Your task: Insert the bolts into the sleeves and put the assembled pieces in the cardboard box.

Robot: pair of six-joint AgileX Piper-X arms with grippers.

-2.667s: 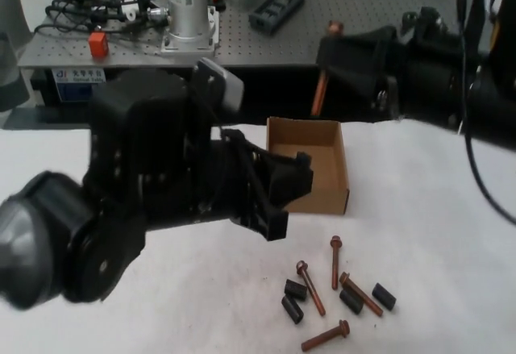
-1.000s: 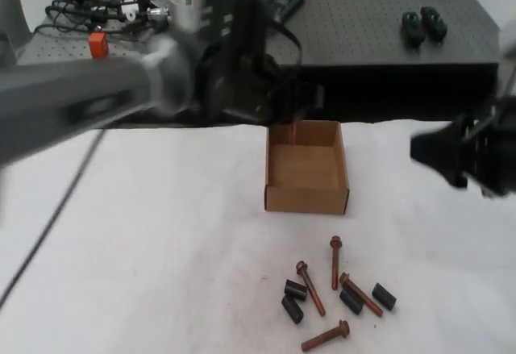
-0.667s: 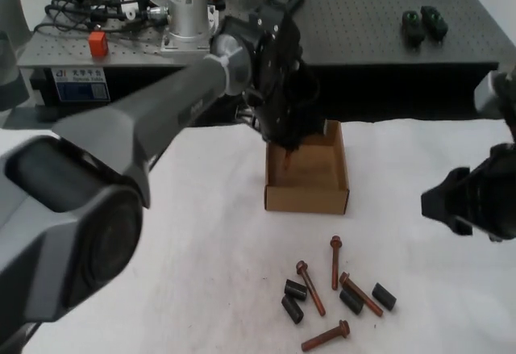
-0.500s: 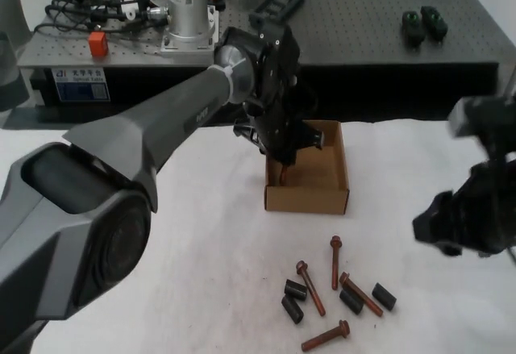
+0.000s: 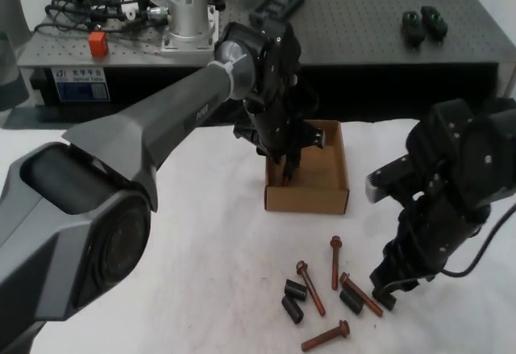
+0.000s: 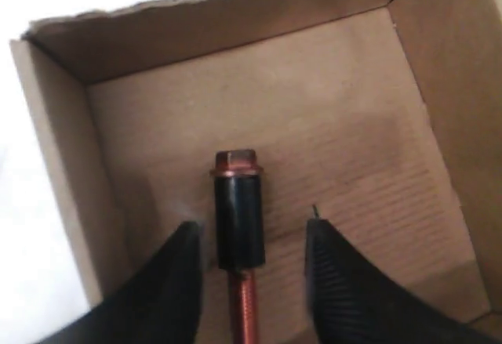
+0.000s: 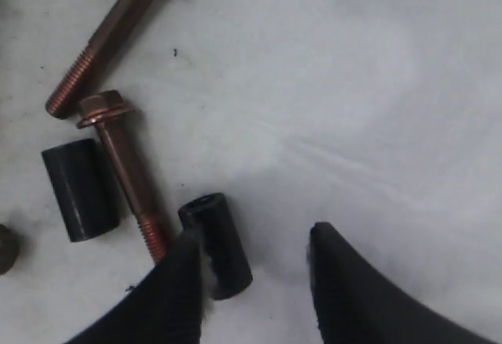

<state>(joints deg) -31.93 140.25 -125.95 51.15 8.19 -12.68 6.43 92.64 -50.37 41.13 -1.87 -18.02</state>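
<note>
Left gripper [image 6: 252, 230] released over sleeved bolt [image 6: 238, 219] in cardboard box [image 6: 55, 164]; right gripper [image 7: 255, 233], spread, could knock the off-centre sleeve [image 7: 216, 246] aside.

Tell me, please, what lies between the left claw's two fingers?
The assembled piece, apart from both fingers of the left claw, inside the cardboard box; the left wrist view shows it.

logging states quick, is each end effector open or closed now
Left end effector: open, sleeved bolt lying ungripped in cardboard box.
Right end effector: open, holding nothing.
</note>
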